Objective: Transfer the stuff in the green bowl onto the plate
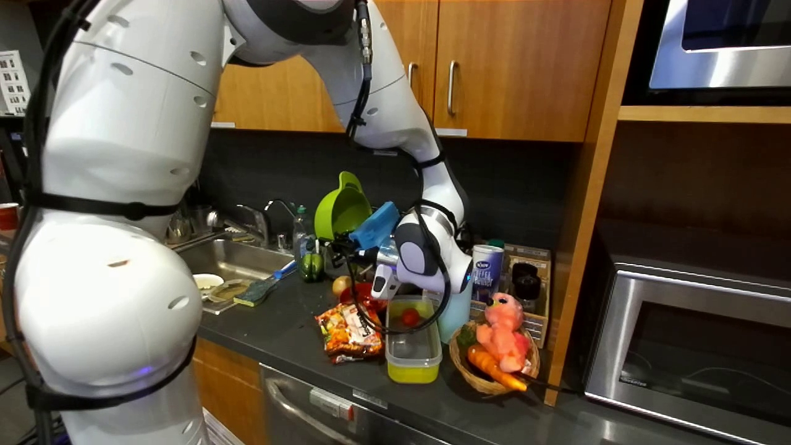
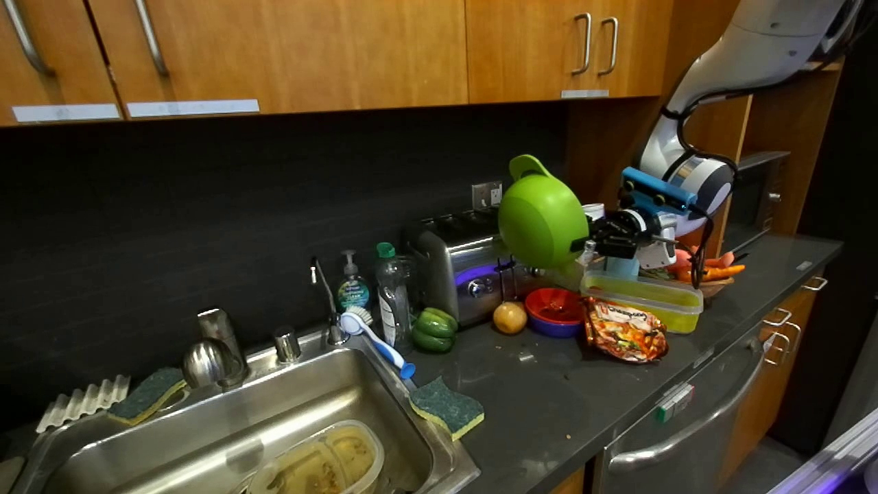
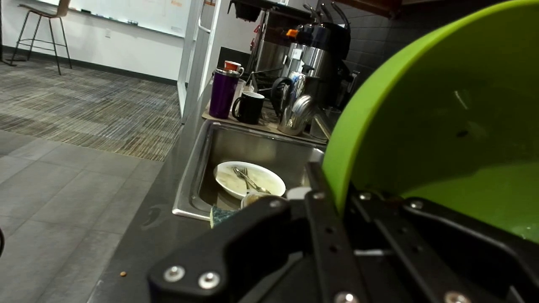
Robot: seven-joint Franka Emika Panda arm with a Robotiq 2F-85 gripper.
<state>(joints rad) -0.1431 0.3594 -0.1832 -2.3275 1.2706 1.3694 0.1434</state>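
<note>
Exterior view | pincer (image 2: 582, 244) clamped on green bowl (image 2: 538, 223) | toaster (image 2: 473, 287) partly behind | onion (image 2: 509, 318), red bowl (image 2: 554, 306) below

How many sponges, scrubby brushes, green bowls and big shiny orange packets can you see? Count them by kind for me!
Green-and-yellow rectangular sponges: 2
Long blue-and-white scrubbing brush: 1
Round lime-green plastic bowl: 1
Shiny orange-and-red packet: 1
Total: 5

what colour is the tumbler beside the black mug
Deep purple; the tumbler shows best in the wrist view.
</note>
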